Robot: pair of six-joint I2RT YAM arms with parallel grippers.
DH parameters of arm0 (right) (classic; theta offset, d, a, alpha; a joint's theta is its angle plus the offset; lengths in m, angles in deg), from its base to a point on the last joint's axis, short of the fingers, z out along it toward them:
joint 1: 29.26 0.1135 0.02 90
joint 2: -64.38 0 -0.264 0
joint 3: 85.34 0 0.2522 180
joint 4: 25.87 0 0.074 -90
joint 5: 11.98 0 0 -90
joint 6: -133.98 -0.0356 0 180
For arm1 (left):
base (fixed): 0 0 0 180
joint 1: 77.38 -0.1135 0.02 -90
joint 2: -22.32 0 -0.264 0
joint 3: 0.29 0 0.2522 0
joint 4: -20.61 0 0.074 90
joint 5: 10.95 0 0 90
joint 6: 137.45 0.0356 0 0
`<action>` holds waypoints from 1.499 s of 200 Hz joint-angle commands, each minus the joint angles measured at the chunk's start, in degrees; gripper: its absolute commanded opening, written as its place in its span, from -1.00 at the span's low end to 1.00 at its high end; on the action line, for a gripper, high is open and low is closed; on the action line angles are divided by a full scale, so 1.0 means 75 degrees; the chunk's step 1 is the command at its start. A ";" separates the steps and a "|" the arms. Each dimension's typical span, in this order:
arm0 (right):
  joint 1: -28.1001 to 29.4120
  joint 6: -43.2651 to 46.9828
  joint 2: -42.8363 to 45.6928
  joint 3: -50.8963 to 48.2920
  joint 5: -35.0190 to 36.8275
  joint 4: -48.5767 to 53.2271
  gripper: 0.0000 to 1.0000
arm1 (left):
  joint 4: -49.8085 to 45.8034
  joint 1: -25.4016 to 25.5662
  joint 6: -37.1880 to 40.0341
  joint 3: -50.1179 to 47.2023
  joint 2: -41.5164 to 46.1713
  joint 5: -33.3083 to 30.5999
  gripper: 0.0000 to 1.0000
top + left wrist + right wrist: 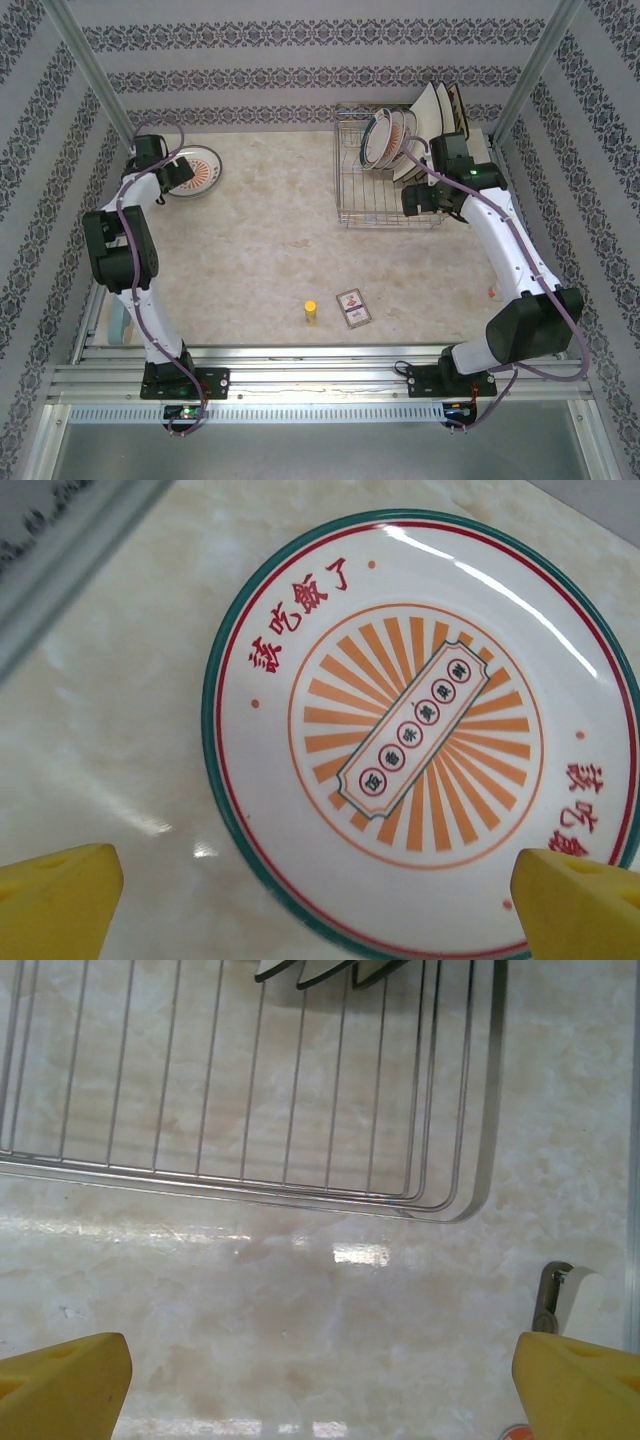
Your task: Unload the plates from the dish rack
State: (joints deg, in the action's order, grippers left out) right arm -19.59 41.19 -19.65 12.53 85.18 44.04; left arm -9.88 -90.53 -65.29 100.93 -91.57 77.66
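Observation:
One round white plate (420,730) with a green-and-red rim and an orange sunburst lies flat on the table at the far left (192,172). My left gripper (320,910) hovers open just above its near edge, yellow fingertips (60,900) wide apart and touching nothing. The chrome wire dish rack (380,222) stands at the back right, with round plates (385,140) and square cream plates (440,105) upright in it. My right gripper (320,1390) is open over bare table just in front of the rack's corner (480,1160); plate bottoms (320,970) show at the top edge.
A small yellow bottle (310,312) and a picture card (353,307) lie near the front middle of the table. Patterned walls and metal frame posts close in the table on three sides. A small metal bracket (555,1295) sits by the right edge.

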 commanded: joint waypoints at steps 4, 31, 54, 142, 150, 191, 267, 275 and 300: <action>0.0159 -0.0112 -0.0034 0.0569 -0.0179 -0.0208 0.96 | -0.1028 0.0616 0.1263 0.0021 0.1151 -0.0849 0.99; 0.0422 -0.0339 -0.0822 0.1440 0.0054 -0.0537 0.96 | -0.2312 0.1196 0.1494 0.0055 0.1962 -0.0208 1.00; 0.0540 -0.0453 -0.1986 0.2657 -0.0022 -0.0601 0.95 | -0.3545 0.1754 0.1663 0.0063 0.2380 0.0222 1.00; 0.0539 -0.0231 -0.6757 0.8588 0.0089 0.0425 0.91 | -0.5084 0.2576 0.1477 -0.1058 0.4061 0.0181 0.99; 0.0520 -0.0257 -0.7039 0.8842 0.0121 0.0410 0.90 | -0.5027 0.2578 0.1477 -0.1128 0.4145 0.0199 0.99; 0.0390 -0.0643 -0.7636 0.8925 0.0393 -0.0026 0.81 | -0.4878 0.2574 0.1507 -0.1279 0.4120 0.0325 0.99; 0.0258 -0.1247 -0.8211 0.9234 -0.0183 -0.0744 0.40 | -0.4510 0.2571 0.1553 -0.1408 0.3939 0.0608 0.99; 0.0263 -0.1313 -0.8330 0.9392 -0.0207 -0.0763 0.32 | -0.4480 0.2572 0.1553 -0.1429 0.3951 0.0607 0.99; 0.0352 -0.1415 -0.8710 0.9886 -0.0090 -0.0784 0.21 | -0.4512 0.2563 0.1582 -0.1442 0.3937 0.0551 0.99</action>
State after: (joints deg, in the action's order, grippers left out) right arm -17.17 32.25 -82.03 82.89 84.42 39.47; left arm -44.22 -71.75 -54.87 90.81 -61.98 81.86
